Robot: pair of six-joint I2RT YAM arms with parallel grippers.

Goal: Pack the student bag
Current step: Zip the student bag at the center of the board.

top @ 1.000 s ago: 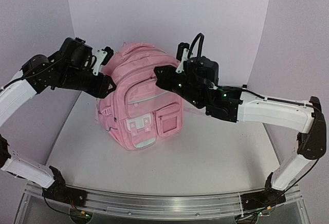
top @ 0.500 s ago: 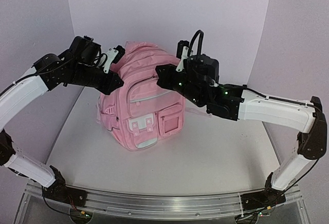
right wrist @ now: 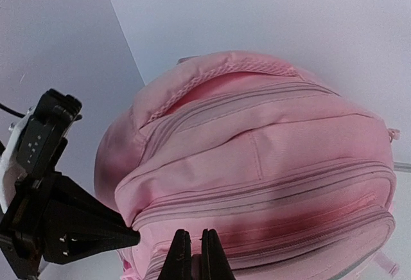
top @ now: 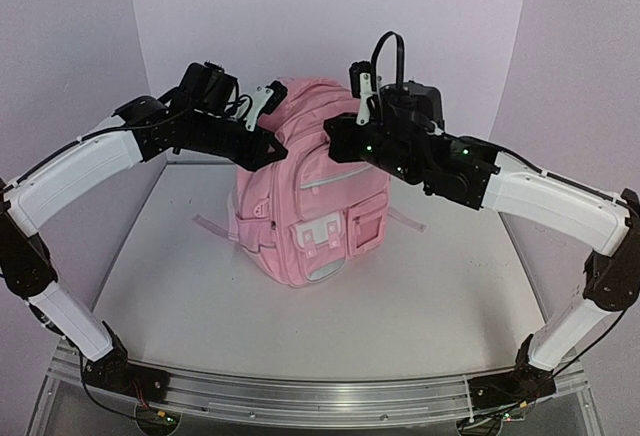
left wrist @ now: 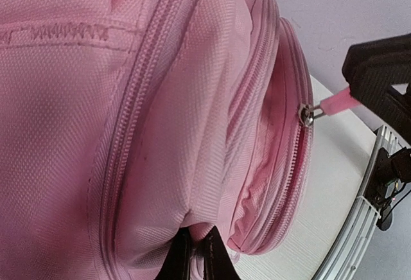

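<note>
Starting at the near edge: metal rail carrying both my bases, then bare white table. Past that, the student bag stands upright mid-table with its front pockets toward me. The white-flapped pocket sits low on its front, and one strap trails out on the left side.

Both arms arch in toward the bag's top. My left gripper is at the upper left side. The wrist view shows its fingers pressed together, pinching a fold of pink fabric beside a zip seam. My right gripper is at the upper front right, fingers clamped on the pink zip pull. The pull's metal slider sits on the zip track of a front compartment.

Behind the bag, pale lilac backdrop.
</note>
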